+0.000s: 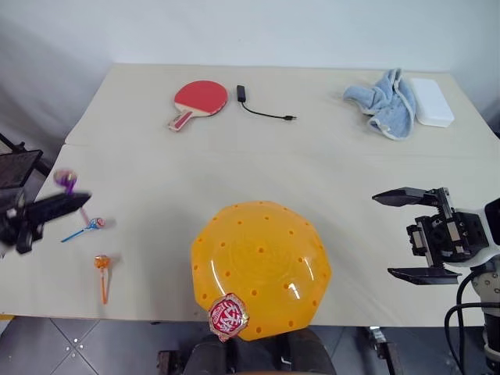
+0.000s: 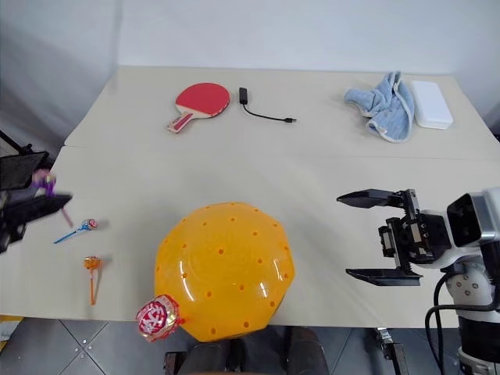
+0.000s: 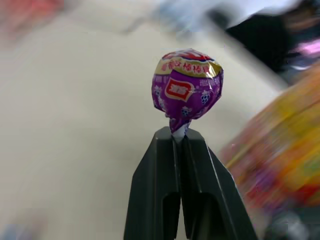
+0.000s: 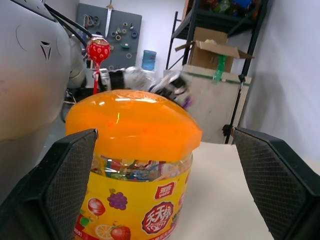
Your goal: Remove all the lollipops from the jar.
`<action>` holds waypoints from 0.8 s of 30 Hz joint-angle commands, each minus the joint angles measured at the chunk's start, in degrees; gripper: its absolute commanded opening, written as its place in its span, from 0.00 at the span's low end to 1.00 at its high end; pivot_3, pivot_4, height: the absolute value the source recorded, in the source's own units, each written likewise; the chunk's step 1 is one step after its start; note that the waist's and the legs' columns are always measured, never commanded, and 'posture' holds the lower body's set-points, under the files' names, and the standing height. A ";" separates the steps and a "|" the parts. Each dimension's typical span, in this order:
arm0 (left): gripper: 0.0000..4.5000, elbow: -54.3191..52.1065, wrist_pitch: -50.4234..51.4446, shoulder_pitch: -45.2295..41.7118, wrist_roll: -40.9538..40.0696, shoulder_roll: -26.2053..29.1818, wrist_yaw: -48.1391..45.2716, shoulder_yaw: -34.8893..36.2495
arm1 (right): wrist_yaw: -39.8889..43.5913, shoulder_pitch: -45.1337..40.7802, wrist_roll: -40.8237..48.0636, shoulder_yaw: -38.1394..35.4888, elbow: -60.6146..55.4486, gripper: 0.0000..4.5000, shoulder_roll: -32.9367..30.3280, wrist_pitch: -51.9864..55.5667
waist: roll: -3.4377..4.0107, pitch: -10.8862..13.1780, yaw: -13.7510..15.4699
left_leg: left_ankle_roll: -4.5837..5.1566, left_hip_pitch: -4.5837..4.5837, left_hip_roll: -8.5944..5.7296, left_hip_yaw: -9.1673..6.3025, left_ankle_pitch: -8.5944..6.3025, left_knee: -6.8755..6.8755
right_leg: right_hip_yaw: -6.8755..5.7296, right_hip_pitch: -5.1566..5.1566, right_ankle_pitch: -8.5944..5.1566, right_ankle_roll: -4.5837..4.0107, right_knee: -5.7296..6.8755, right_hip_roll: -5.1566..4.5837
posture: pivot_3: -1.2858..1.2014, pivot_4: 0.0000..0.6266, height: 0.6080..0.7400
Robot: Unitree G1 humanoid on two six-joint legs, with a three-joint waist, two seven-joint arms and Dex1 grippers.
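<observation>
Red lollipop is sticking up from the jar; left gripper is pinching the purple lollipop, right gripper gaping empty — that thin stick could be slipping free mid-swing.

beige table, white wall, tiled floor

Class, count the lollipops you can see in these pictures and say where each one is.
4: the purple lollipop in the left gripper, the blue and orange on the table, the red stuck in the jar lid. More may be hidden inside.
</observation>
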 commanded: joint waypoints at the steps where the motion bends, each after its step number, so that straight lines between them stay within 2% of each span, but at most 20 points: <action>1: 0.01 3.51 -8.31 4.39 6.87 0.86 -2.77 3.52 | 3.32 -0.77 -1.43 -1.13 0.63 1.00 -0.63 0.04 | -0.11 -0.05 0.43 | 0.00 -0.05 -0.01 -0.04 -0.01 0.00 | -0.03 -0.04 0.00 0.00 0.00 -0.06 | 0.52 0.24 1.00; 7: 0.01 4.43 -12.63 8.30 14.39 -1.19 0.73 0.77 | 4.40 -0.52 -3.61 -1.29 4.18 1.00 -1.99 -1.58 | -0.11 -0.05 0.92 | -0.10 -0.09 -0.14 -0.05 -0.32 0.00 | -0.01 -0.17 0.00 -0.01 -0.08 -0.33 | 0.52 0.24 1.00; 16: 0.01 0.42 0.75 6.18 16.69 -2.09 9.77 -4.22 | 4.40 2.30 -2.46 1.13 8.29 1.00 -5.12 -6.87 | -0.10 -0.05 0.11 | 0.18 -0.09 -0.13 0.04 -0.17 -0.24 | -0.09 -0.30 0.00 -0.01 0.15 -0.28 | 0.52 0.24 1.00; 17: 0.11 -0.84 2.17 6.75 16.46 -2.01 9.83 -4.18 | 4.40 2.67 -2.19 1.47 8.67 1.00 -5.46 -7.59 | -0.10 -0.04 0.09 | 0.18 -0.09 -0.13 0.06 -0.17 -0.24 | -0.09 -0.30 0.00 -0.01 0.15 -0.28 | 0.52 0.24 1.00; 18: 0.16 -2.40 3.40 7.50 15.80 -1.85 8.97 -3.86 | 4.40 2.97 -1.90 1.79 9.07 1.00 -5.80 -8.29 | -0.10 -0.05 -0.02 | 0.18 -0.09 -0.13 0.08 -0.17 -0.24 | -0.08 -0.30 0.00 -0.01 0.15 -0.28 | 0.52 0.24 1.00; 24: 0.58 -3.90 3.02 9.00 15.93 -0.56 5.33 -0.69 | 4.40 5.32 0.31 3.14 11.16 1.00 -8.03 -12.68 | -0.06 -0.03 0.01 | 0.16 -0.06 -0.09 0.18 -0.14 -0.25 | -0.08 -0.33 0.00 0.00 0.15 -0.24 | 0.52 0.24 1.00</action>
